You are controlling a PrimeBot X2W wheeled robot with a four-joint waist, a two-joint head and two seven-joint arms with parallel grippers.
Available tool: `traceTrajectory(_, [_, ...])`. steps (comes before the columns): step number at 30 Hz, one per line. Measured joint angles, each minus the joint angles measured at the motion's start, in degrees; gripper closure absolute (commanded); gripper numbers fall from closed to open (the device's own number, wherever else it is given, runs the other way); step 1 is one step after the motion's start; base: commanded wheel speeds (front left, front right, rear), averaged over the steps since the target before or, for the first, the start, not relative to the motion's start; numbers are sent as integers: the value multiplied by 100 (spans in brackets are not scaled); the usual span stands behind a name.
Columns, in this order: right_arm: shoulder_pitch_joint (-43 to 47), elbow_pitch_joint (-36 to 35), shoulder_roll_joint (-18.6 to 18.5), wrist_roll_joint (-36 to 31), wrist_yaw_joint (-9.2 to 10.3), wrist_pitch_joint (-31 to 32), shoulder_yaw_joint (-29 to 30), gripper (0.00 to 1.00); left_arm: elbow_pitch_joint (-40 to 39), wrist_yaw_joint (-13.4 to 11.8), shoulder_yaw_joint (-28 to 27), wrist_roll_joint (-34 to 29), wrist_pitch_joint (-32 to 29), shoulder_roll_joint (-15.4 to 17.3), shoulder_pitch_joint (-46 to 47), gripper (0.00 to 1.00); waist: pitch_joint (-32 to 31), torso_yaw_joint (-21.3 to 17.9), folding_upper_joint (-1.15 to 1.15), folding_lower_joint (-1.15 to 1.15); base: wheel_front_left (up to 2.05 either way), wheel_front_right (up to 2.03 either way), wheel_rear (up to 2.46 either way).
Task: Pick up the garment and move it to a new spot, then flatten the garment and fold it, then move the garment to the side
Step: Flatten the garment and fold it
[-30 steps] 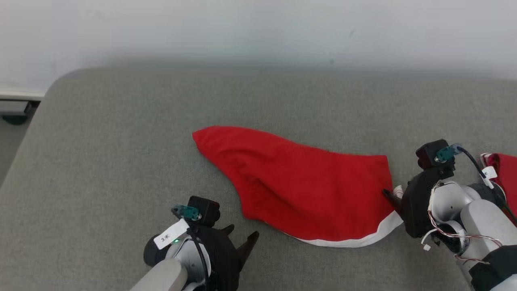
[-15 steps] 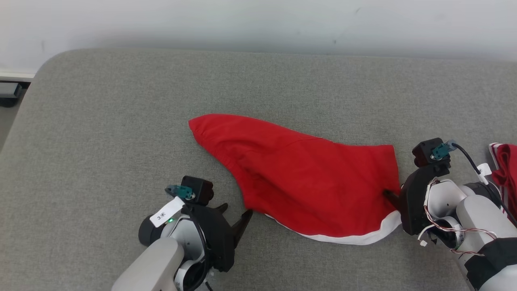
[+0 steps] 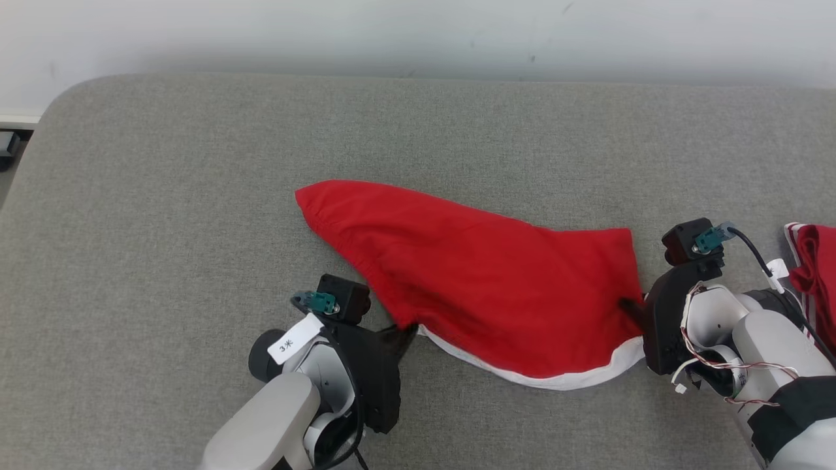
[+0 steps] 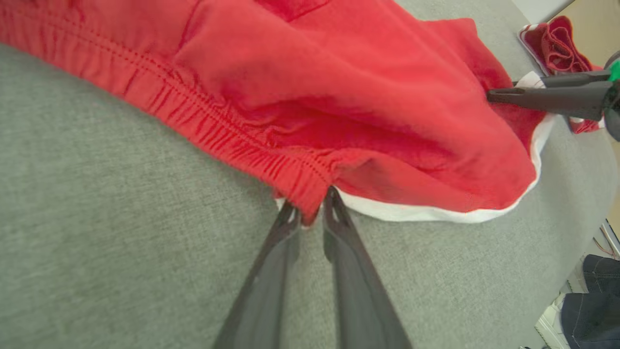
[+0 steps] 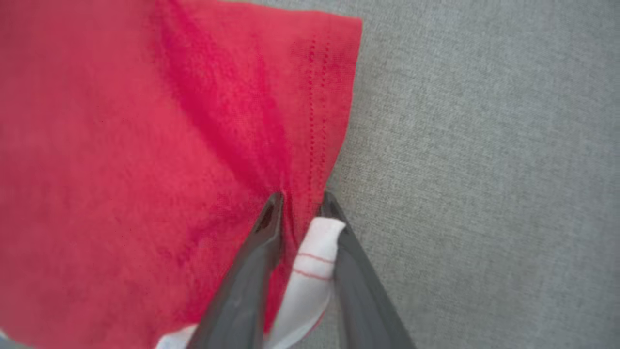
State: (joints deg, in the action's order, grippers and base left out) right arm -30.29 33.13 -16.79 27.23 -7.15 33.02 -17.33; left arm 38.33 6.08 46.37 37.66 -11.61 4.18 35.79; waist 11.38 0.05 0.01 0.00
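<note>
A red garment (image 3: 483,294) with an elastic waistband and white trim lies spread on the grey padded surface (image 3: 196,196). My left gripper (image 3: 405,333) sits at its lower-left corner. In the left wrist view that gripper (image 4: 311,211) is closing around the bunched waistband corner of the garment (image 4: 339,97). My right gripper (image 3: 630,307) is at the garment's right edge. In the right wrist view this gripper (image 5: 300,203) is closing around a fold of the garment (image 5: 145,145), red and white cloth together. A right finger (image 4: 533,94) also reaches into the left wrist view.
A second red cloth with white stripes (image 3: 813,274) lies bunched at the far right, behind my right arm, and appears as the same bundle (image 4: 552,43) in the left wrist view. The surface's rounded corner (image 3: 59,104) is at the back left. A white wall (image 3: 392,32) runs behind.
My left gripper moved up and right to the garment's lower-left corner and is closing on it. My right gripper narrowed on the right edge. The head camera shifted slightly.
</note>
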Motion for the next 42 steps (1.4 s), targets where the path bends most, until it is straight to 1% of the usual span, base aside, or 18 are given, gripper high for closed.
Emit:
traceTrajectory(1, [-7,18,-10,2,0,-29,-18,69,19,2,25,-12,41,-9,5,100,-4,2,0,0,0,0,0])
traceTrajectory(2, [-8,22,-32,10,0,-34,-40,78,38,5,43,-19,63,-18,3,100,-11,7,0,0,0,0,0])
traceTrajectory(4, [-9,34,-85,47,-1,-55,-100,91,96,8,67,-24,112,-23,3,100,-21,14,0,0,0,0,0])
traceTrajectory(5, [-8,52,-125,60,-11,-78,-154,100,149,49,89,-25,135,-20,3,100,-31,22,0,0,0,0,0])
traceTrajectory(11, [-6,79,-212,74,-19,-151,-348,100,285,58,118,-23,233,-34,3,100,-51,44,0,0,0,0,0])
traceTrajectory(13, [3,65,-241,38,-19,-214,-397,100,332,99,125,-20,266,-36,3,100,-60,51,0,0,0,0,0])
traceTrajectory(17, [-1,73,-231,25,-7,-488,-215,100,415,99,76,12,435,-31,9,100,-125,46,0,0,0,0,0])
traceTrajectory(18, [-34,53,-218,36,56,-620,-87,100,425,99,14,21,515,-22,32,100,-151,40,0,0,0,0,0])
traceTrajectory(20, [-192,-21,-126,214,242,-937,285,100,417,99,-129,21,701,7,197,100,-207,25,0,0,0,0,0])
traceTrajectory(23, [-474,-196,-35,388,424,-1430,662,100,335,99,-330,21,998,45,563,100,-301,0,0,0,0,0,0])
traceTrajectory(26, [-535,-324,33,487,474,-1802,851,100,231,99,-407,16,1213,64,762,100,-409,-25,0,0,0,0,0])
traceTrajectory(30, [-382,-393,125,508,515,-2113,894,100,171,99,-361,-41,1367,101,808,100,-565,-48,-1,0,0,0,0])
traceTrajectory(35, [194,-266,231,502,736,-2196,881,100,190,100,-110,-101,1377,115,641,100,-750,-87,-1,0,0,0,0])
traceTrajectory(37, [436,-160,238,494,775,-2186,829,100,207,100,29,-105,1360,108,426,100,-785,-124,-1,-1,0,0,0])
traceTrajectory(38, [554,-120,247,495,786,-2156,821,100,225,101,98,-108,1333,103,334,100,-794,-143,-1,-1,0,0,0])
traceTrajectory(40, [726,-10,258,494,817,-2081,762,87,247,101,210,-114,1314,93,214,100,-796,-176,-1,-1,0,0,0])
traceTrajectory(41, [784,32,261,494,818,-2035,728,72,266,102,261,-129,1307,87,192,100,-792,-190,-1,-1,0,0,0])
traceTrajectory(42, [826,57,257,492,818,-2001,703,51,279,103,291,-134,1280,83,193,100,-788,-199,-1,-1,0,0,0])
